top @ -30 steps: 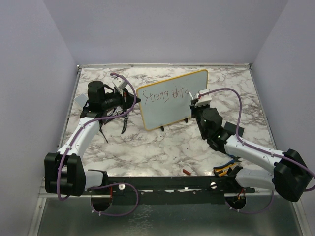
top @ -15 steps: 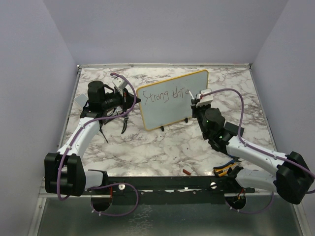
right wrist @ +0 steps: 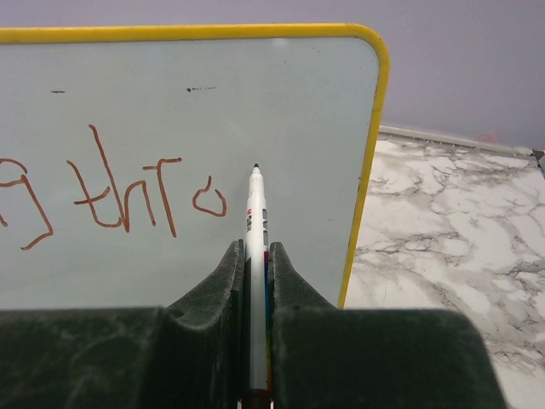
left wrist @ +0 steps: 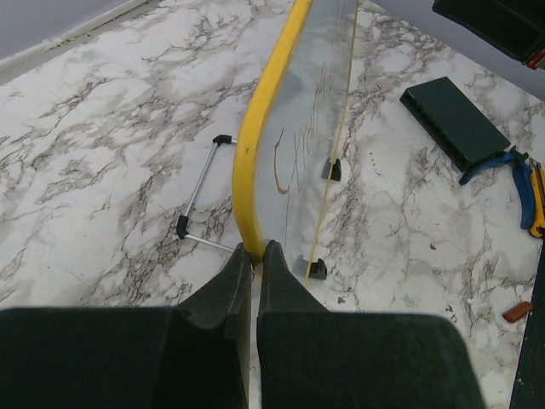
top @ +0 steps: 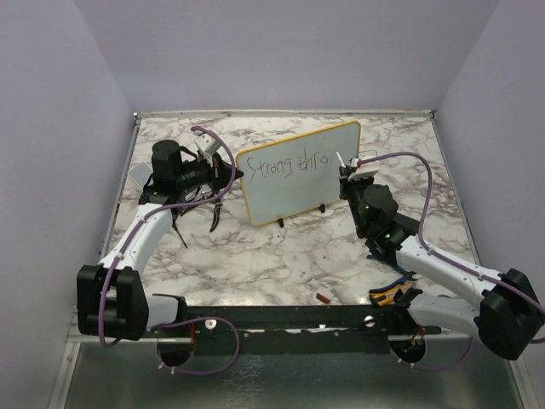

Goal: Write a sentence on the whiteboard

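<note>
Marble-patterned worktop (top: 281, 247) walled in pale lilac, seen from above. The whiteboard (top: 298, 189) stands propped upright towards the back. The sentence (top: 285, 164) reads "Strong thro" along the board's top. At the board's left edge the left tool (top: 220, 175) clamps it. The right tool (top: 345, 173) holds a marker (top: 340, 159) at the end of the writing, near the board's right edge.

Left wrist view: the left tool (left wrist: 254, 251) is pinched shut on the thin yellow frame (left wrist: 254, 153), a narrow hold. A hard push from the pen could twist the board or slide it on its small feet (left wrist: 317, 269).

Right wrist view: the right tool (right wrist: 255, 251) is clenched on the marker (right wrist: 255, 213), whose tip sits just right of the "o". Whether it touches the board is unclear. Little blank board is left before the yellow rim, so the word may crowd or run off unless it drops to a second line.
</note>
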